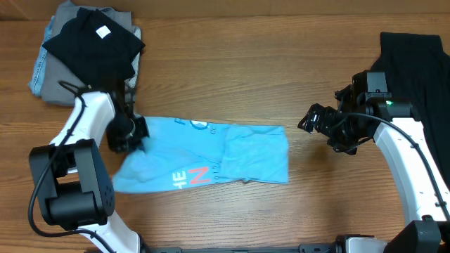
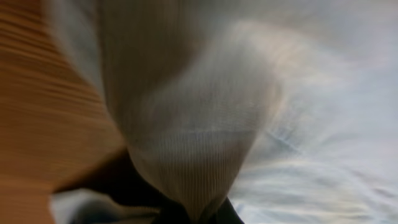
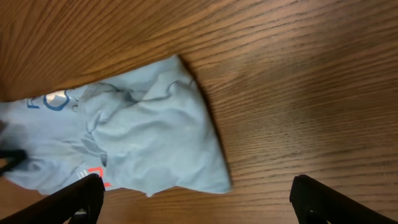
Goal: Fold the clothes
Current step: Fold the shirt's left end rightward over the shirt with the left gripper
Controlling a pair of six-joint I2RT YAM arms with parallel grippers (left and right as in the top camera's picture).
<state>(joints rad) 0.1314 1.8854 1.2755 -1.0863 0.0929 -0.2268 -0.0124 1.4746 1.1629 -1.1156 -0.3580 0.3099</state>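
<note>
A brown wood-grain counter (image 1: 316, 204) fills the overhead view, and the light blue cotton T-shirt (image 1: 246, 158) lies flat and crumpled across its middle, left of centre, loosely folded into a long band with a sleeve turned in on top. Near the shirt's front edge there is a coral-red "N" (image 1: 202, 175) with white letters just beside it that read "HE". Along the rear edge a blue outlined print (image 3: 53, 101) looks like "FO", partly folded under. The left gripper (image 1: 135, 135) sits at the shirt's left end. In its blurred wrist view a bunched fold of the ribbed cloth narrows down between the dark fingers (image 2: 134, 186), so it is pinching the fabric. The right gripper (image 1: 308, 119) hovers over bare wood just off the shirt's right end, its jaws spread wide and holding nothing. Further back, at the far left, a stack of folded grey and black garments (image 1: 88, 42) carries a small white label (image 1: 103, 31) whose text cannot be read. At the far right lies a black garment (image 1: 415, 56).
</note>
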